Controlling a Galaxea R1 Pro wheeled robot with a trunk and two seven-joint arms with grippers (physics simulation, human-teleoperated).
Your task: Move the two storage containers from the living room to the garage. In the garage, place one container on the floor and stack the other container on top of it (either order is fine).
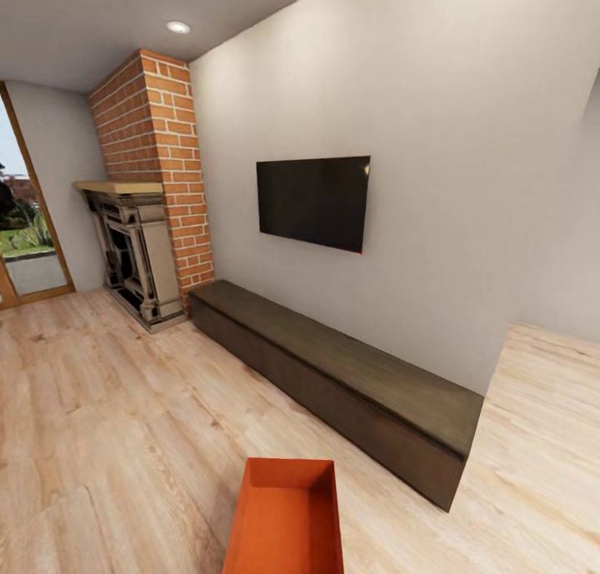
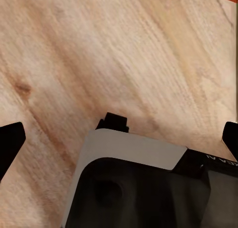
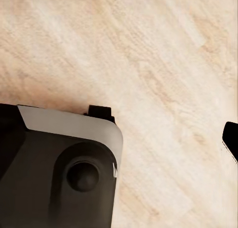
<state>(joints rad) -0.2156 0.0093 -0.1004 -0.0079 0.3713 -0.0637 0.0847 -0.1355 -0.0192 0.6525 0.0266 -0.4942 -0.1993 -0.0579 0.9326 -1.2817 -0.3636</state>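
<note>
From the left wrist camera, the robot's base shows as a dark, glossy black housing with rounded corners, capped along its upper edge by a pale grey band. A small black block juts out just beyond that band, and faint white lettering sits on the black strip at one side, too small to read. Two black fingertips of the left end effector poke in from the picture's edges. The right wrist camera shows the same black shell with its grey band, plus a round dark knob-like boss set in a circular recess, and one black fingertip at the edge.
</note>
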